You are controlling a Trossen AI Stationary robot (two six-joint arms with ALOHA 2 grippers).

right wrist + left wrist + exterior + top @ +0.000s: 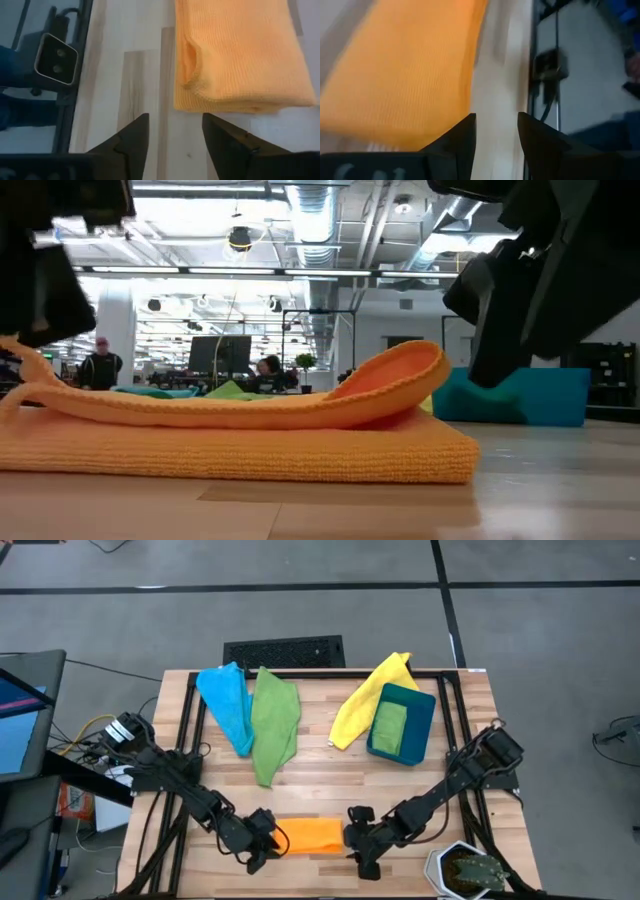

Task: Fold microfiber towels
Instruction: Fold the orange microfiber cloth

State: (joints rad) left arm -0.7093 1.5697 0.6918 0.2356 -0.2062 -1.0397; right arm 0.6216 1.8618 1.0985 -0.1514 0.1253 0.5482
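1. Orange shows first from above: I see the folded orange towel point(312, 835) lying flat at the near edge of the wooden counter point(320, 750), with the left hand point(268, 838) just beside one short end and the right hand point(352, 840) just beside the other. Farther back lie a blue towel point(226, 705), a green towel point(274, 725) and a yellow towel point(365, 700), the last draped against a teal bin point(415, 730) that holds another green cloth point(389, 727).
2. At counter height, I see the orange towel point(230, 442) doubled over, its upper layer curling up off the lower one.
3. Left wrist: my fingers point(462, 142) stand spread, nothing between them, the towel point(405, 75) just ahead.
4. Right wrist: fingers point(132, 140) spread and empty, clear of the towel point(235, 55).
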